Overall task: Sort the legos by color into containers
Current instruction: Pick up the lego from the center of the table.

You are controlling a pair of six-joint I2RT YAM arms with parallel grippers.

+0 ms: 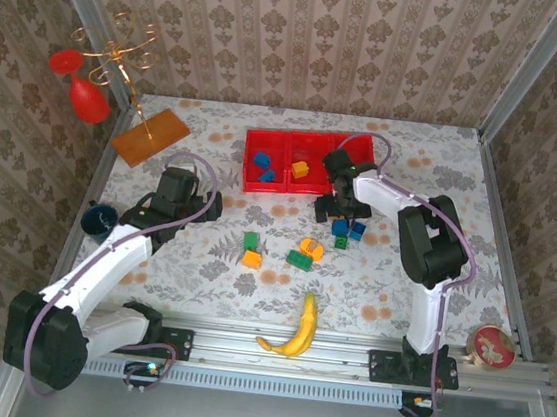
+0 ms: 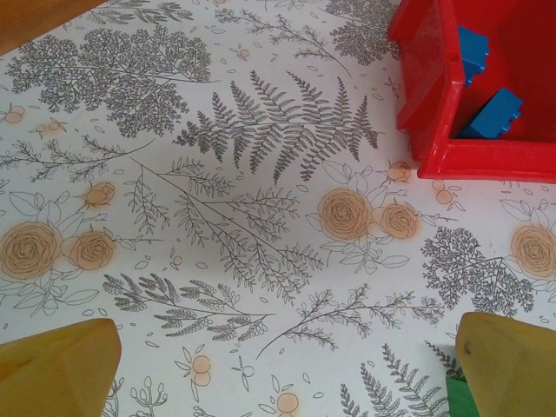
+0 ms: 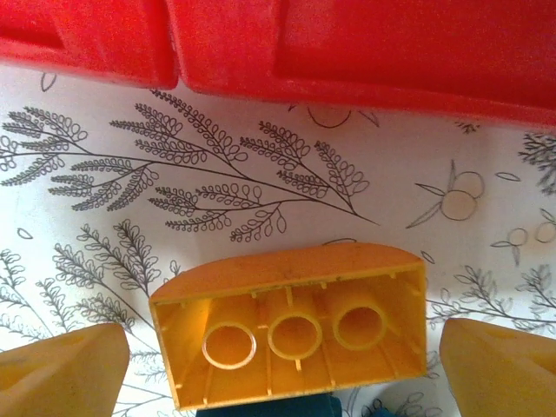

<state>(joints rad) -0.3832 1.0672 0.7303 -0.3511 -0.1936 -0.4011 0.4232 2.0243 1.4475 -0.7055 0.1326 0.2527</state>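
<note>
The legos are small glossy plastic bricks in blue, orange and green. From the right wrist, one orange brick (image 3: 291, 334) lies on its side with its hollow underside toward the camera, showing thin walls, three round tubes in a row and a bowed upper edge. It rests on the floral table cover (image 3: 261, 174) near the outer wall of the red tray (image 3: 347, 52), and something dark blue (image 3: 269, 404) sits just below it. The right gripper (image 3: 284, 334) stands wide, with a yellow finger (image 3: 61, 369) on either side of this brick and a narrow gap at each end. From above, the tray's left compartment holds blue bricks (image 1: 263, 167) and the middle one holds an orange piece (image 1: 300, 169); the right compartment is partly covered by the right arm. Loose on the cover in front of the tray lie a green brick (image 1: 251, 240) touching an orange one (image 1: 252, 259), a second green (image 1: 300, 259) beside a second orange (image 1: 311, 248), and two blue ones (image 1: 340, 243) near the right gripper. The left gripper (image 2: 282, 365) is spread wide over bare cover with nothing between its fingers, beside the tray's corner. A round disc (image 1: 491, 346) at the table's right edge bears a print too small to read.
</note>
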